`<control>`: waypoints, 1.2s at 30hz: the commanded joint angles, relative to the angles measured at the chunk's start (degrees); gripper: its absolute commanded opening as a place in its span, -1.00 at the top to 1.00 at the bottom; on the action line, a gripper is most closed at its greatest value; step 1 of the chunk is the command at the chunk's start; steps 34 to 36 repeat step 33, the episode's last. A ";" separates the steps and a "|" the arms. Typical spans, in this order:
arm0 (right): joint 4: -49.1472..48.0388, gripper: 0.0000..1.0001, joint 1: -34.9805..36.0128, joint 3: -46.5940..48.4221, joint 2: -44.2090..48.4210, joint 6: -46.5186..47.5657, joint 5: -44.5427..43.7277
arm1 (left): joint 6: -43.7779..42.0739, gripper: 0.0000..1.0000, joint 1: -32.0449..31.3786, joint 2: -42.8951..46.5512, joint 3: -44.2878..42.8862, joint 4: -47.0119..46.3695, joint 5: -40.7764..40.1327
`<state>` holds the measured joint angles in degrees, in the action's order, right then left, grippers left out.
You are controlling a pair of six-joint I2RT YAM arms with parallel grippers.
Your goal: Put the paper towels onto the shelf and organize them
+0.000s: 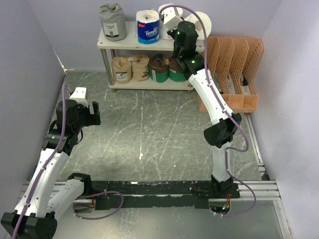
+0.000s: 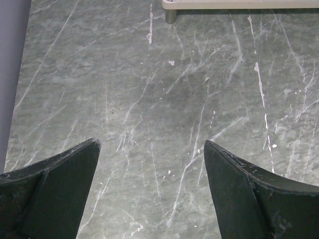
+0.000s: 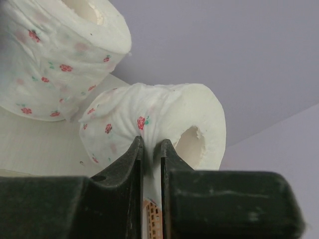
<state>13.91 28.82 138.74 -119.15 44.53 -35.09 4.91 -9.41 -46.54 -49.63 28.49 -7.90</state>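
Counter [image 1: 149,134] middle noted bare, open to passage. Shelf [image 1: 132,45] lower tier filled across by tan kraft rolls [image 1: 130,68] and brown-and-green rolls [image 1: 167,69]. Narrow gap seen on top tier between grey roll [image 1: 112,22] and blue-and-white pack [image 1: 148,27]. Right flank blocked by orange file organizer [image 1: 237,69].

Dark grey-green marble-look tabletop [image 1: 149,129] under me, white veins all over. Pale lilac walls box it in: back wall [image 1: 75,30] at 12, left wall [image 1: 25,74] at 9, right wall [image 1: 294,99] at 3. Orange perforated file organizer [image 1: 239,103] at 2, near the right wall. Aluminium rail [image 1: 259,188] at 6. Light even, shadows soft.
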 commanded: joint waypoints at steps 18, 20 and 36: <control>-15.77 -1.00 3.47 -8.46 8.68 -5.45 0.06 | -0.16 -0.92 1.10 0.32 0.76 -2.74 -0.40; -16.91 -1.00 4.79 -13.68 12.90 -12.38 0.38 | -0.16 -0.93 1.30 0.32 0.74 -2.59 -0.64; -31.60 -1.00 11.38 -77.30 47.26 -77.62 9.10 | 0.79 -0.92 5.53 1.94 3.80 -3.64 1.19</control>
